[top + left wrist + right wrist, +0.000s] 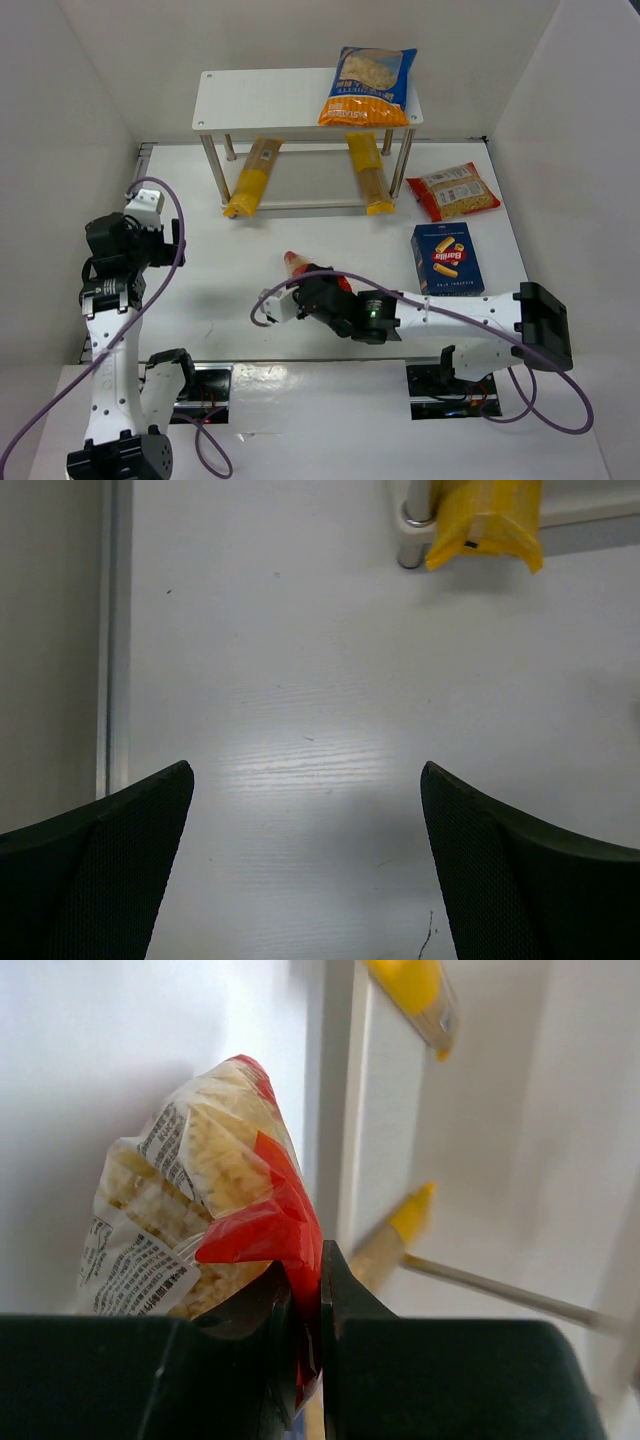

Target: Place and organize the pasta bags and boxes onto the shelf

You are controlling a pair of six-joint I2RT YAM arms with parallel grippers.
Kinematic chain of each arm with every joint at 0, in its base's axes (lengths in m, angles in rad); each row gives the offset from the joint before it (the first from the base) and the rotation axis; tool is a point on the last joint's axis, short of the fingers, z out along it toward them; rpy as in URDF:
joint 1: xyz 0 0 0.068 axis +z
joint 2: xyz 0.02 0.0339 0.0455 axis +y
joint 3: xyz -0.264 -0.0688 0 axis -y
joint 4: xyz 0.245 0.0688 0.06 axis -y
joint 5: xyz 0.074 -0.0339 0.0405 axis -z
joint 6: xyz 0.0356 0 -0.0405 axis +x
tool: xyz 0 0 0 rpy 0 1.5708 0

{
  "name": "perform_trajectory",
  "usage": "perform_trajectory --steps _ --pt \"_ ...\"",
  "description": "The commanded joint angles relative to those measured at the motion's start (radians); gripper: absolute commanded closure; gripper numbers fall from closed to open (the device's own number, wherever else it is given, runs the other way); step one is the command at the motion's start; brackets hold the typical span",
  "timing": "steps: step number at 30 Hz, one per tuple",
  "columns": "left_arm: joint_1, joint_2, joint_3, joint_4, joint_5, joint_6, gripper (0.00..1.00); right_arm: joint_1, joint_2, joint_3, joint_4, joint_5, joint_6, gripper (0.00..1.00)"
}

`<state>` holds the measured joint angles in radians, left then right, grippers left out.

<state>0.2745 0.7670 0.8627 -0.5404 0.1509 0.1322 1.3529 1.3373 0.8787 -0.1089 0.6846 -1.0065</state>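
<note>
**Item 1: right gripper [320,1270], red bag [190,1200].** The gripper is clamped tight on a thin fold of the bag's red edge. The full body of the bag hangs out ahead of the fingers and to one side.

- Risk: slick film could slide out of so narrow a pinch, the weight of the pasta pulling it free.
- Risk: the loose body could swing and catch the shelf [270,100] rim or a leg on the way in.
- Risk: it could knock the two spaghetti packs [253,178] that jut from the lower level, straight ahead of the gripper.
- Risk: the orange-and-blue bag [368,85] fills one end of the top board, and crowding it could push it off.

**Item 2: left gripper [305,770].** Fingers wide apart with nothing between them, only bare surface [330,230] beneath.

**Item 3: waiting, to the right of the right gripper.** A second red bag [455,190] and a blue box [447,260], both flat on the surface.

**Not legible**

- From above, the arm covers the held bag except for its red end.
- The bag is clear of the surface, but no view settles by how much.
- The wrist view cuts off its lower part.
</note>
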Motion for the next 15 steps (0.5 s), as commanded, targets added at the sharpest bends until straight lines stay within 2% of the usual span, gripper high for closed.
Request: perform_trajectory --steps 1,4,5,11,12,13,15 --pt "0.006 -0.061 0.001 0.003 0.23 0.084 0.0 -0.047 -0.081 0.206 -0.046 -0.196 0.216 1.0" --pt "0.006 -0.107 0.001 -0.016 0.379 0.187 0.0 -0.084 -0.101 0.288 -0.156 -0.334 0.287 1.0" --pt "0.006 -0.107 0.001 -0.03 0.476 0.217 0.0 -0.115 -0.101 0.305 -0.179 -0.423 0.324 1.0" --pt "-0.04 -0.035 0.001 -0.09 0.673 0.429 0.0 -0.21 -0.119 0.41 -0.279 -0.704 0.382 1.0" --pt "-0.04 -0.035 -0.013 -0.111 0.734 0.463 0.0 -0.224 -0.119 0.419 -0.29 -0.736 0.399 1.0" --pt "-0.04 -0.009 -0.013 -0.125 0.769 0.56 0.0 -0.235 -0.119 0.419 -0.302 -0.763 0.41 1.0" --pt "-0.049 0.015 -0.027 -0.135 0.837 0.613 0.0 -0.254 -0.11 0.434 -0.311 -0.818 0.41 1.0"
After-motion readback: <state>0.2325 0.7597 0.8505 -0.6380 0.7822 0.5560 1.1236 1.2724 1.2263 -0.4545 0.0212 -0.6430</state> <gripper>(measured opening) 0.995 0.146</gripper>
